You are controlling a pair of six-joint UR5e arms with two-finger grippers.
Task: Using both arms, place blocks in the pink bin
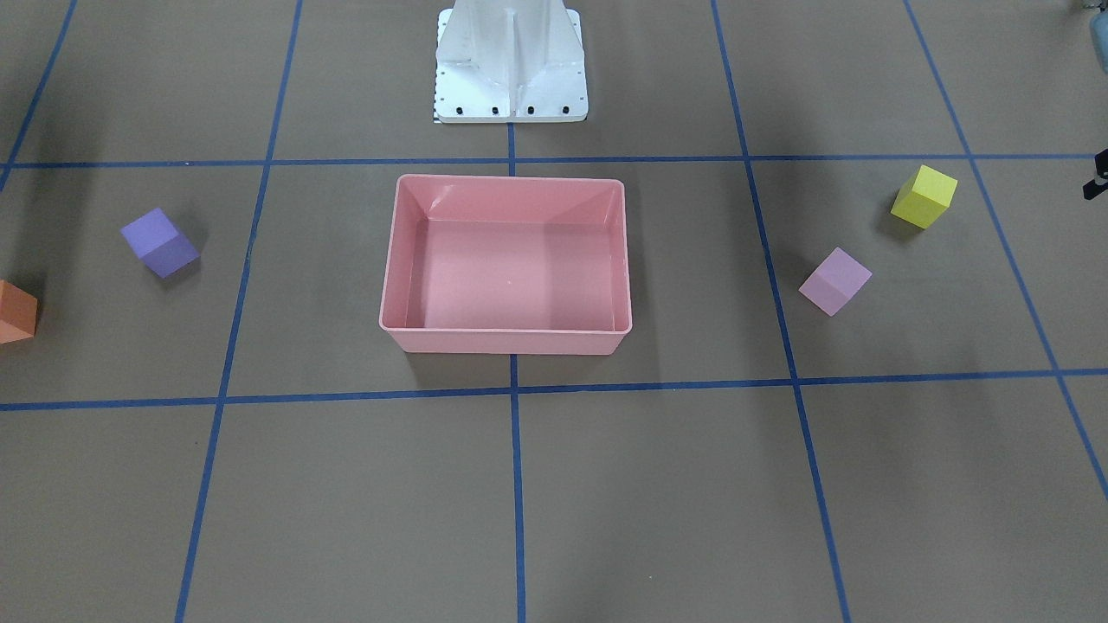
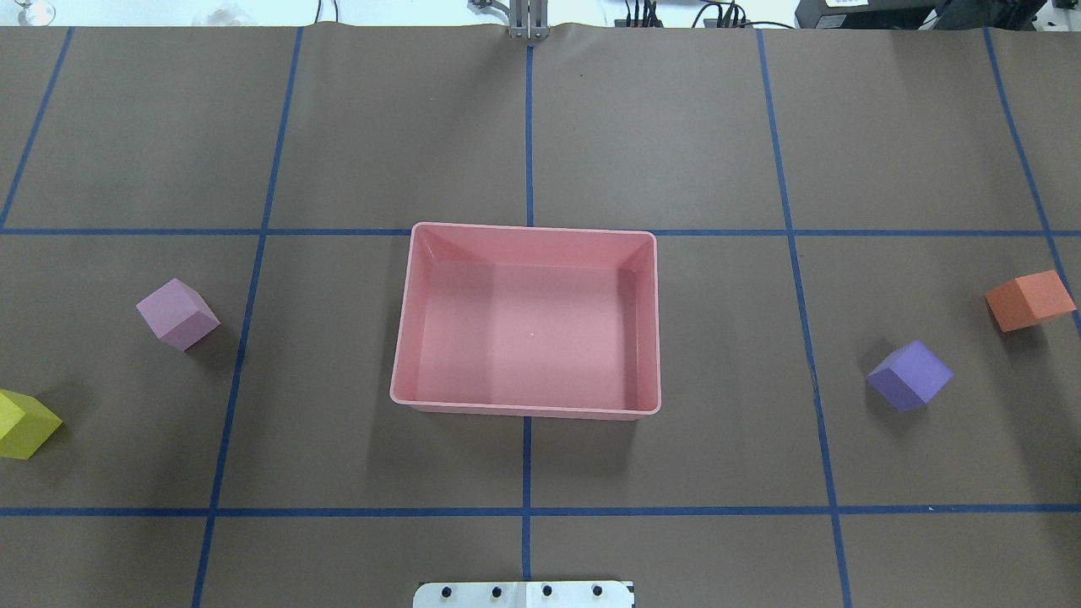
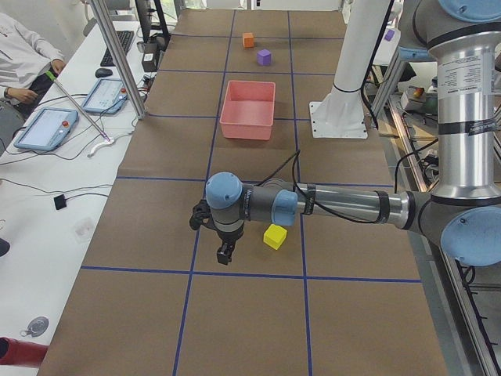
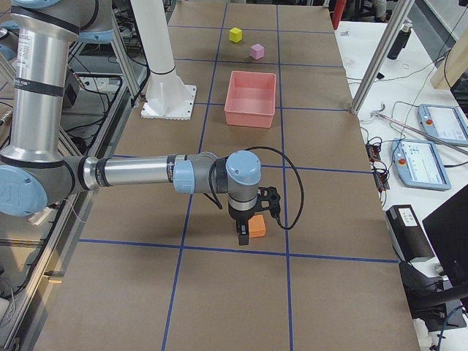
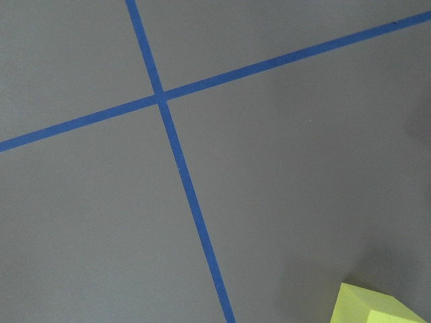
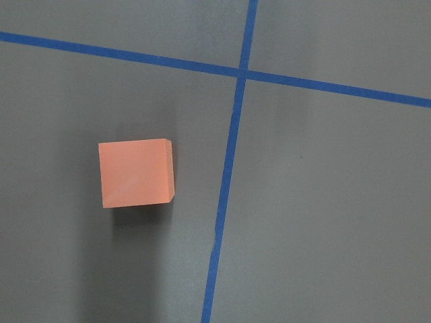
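Observation:
The pink bin (image 2: pixel 524 411) sits empty at the table's middle. The light pink cube (image 2: pixel 177 314) and the yellow cube (image 2: pixel 24 424) lie on my left side. The purple cube (image 2: pixel 909 376) and the orange cube (image 2: pixel 1029 301) lie on my right side. My left gripper (image 3: pixel 225 254) points down well above the table, off to the side of the yellow cube (image 3: pixel 274 236). My right gripper (image 4: pixel 243 235) hangs well above the table, off to the side of the orange cube (image 4: pixel 257 226). I cannot tell whether either gripper is open. The wrist views show the yellow cube's corner (image 5: pixel 377 309) and the orange cube (image 6: pixel 136 173), with no fingers in view.
The white robot base (image 1: pixel 511 78) stands behind the bin. Blue tape lines grid the brown table. A side table with tablets (image 3: pixel 45 125), cables and a seated person runs along the far edge, with metal posts (image 3: pixel 117 55) at it.

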